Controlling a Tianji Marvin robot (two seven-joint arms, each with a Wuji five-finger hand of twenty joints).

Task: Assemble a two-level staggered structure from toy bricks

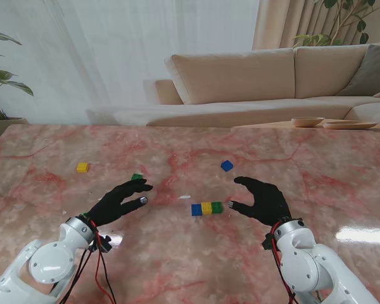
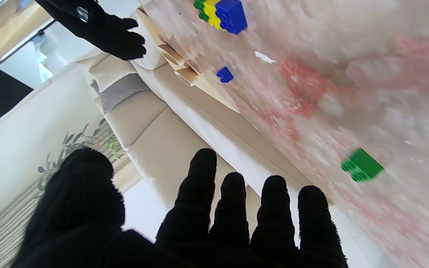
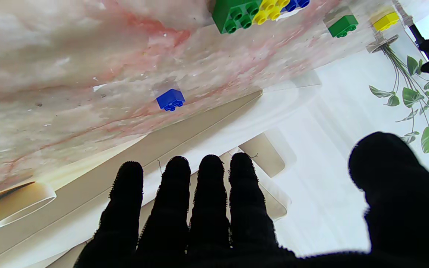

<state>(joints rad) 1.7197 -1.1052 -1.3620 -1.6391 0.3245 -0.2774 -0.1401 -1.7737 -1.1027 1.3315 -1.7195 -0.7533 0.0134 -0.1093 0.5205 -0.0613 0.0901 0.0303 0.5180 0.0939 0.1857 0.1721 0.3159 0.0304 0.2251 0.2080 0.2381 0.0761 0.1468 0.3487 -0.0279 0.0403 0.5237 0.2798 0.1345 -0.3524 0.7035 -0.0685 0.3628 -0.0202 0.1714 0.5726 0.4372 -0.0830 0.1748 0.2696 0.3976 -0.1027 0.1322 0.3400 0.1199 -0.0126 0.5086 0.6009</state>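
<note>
Both hands gloved, fingers spread: left hand [image 1: 121, 201], right hand [image 1: 261, 199]. Row [image 1: 206, 208] unanchored (a careless nudge scatters it).

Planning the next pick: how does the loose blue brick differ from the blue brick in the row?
The loose blue brick lies alone, farther from me, turned askew. The row's blue brick sits square at the row's left end, touching the yellow brick. Both look alike in colour and size, and neither is held.

White arms [image 1: 50, 263], black-gloved fingers [image 1: 134, 188], red/blk cables [image 1: 100, 266] at wrists.
</note>
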